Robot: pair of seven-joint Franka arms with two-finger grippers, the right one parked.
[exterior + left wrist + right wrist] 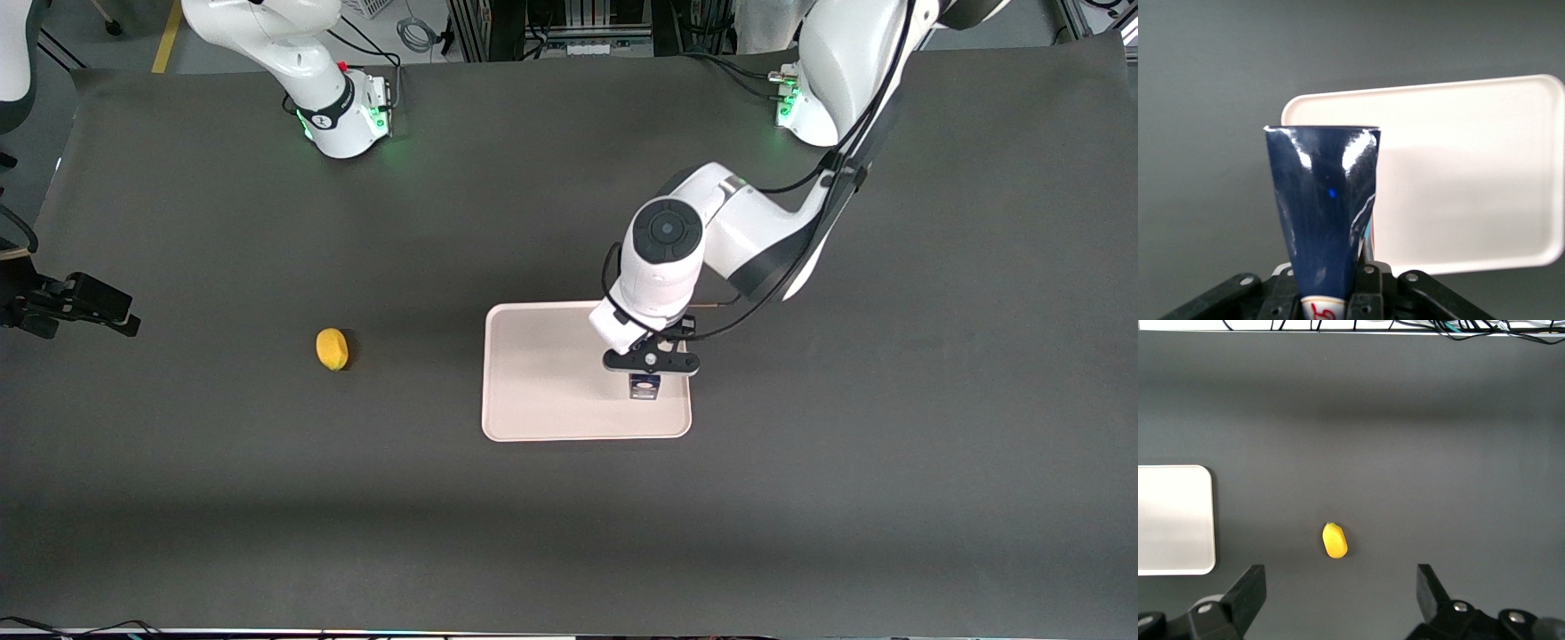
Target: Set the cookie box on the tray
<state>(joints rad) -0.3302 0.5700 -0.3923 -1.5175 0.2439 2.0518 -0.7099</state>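
Observation:
My left gripper (pixel 650 363) is shut on the cookie box (pixel 645 388), a slim dark navy carton that hangs downward from the jaws. In the left wrist view the cookie box (pixel 1325 213) runs away from the gripper (pixel 1328 283), with a white-and-red logo showing at the gripped end. The pale pink tray (pixel 542 382) lies under it. The box is over the part of the tray nearest the working arm's end, close to the rim. In the left wrist view the tray (pixel 1471 180) shows beneath the box. I cannot tell whether the box touches the tray.
A small yellow lump (pixel 332 348) lies on the dark table mat toward the parked arm's end, well apart from the tray; the right wrist view shows the lump (pixel 1334 541) and a corner of the tray (pixel 1171 520).

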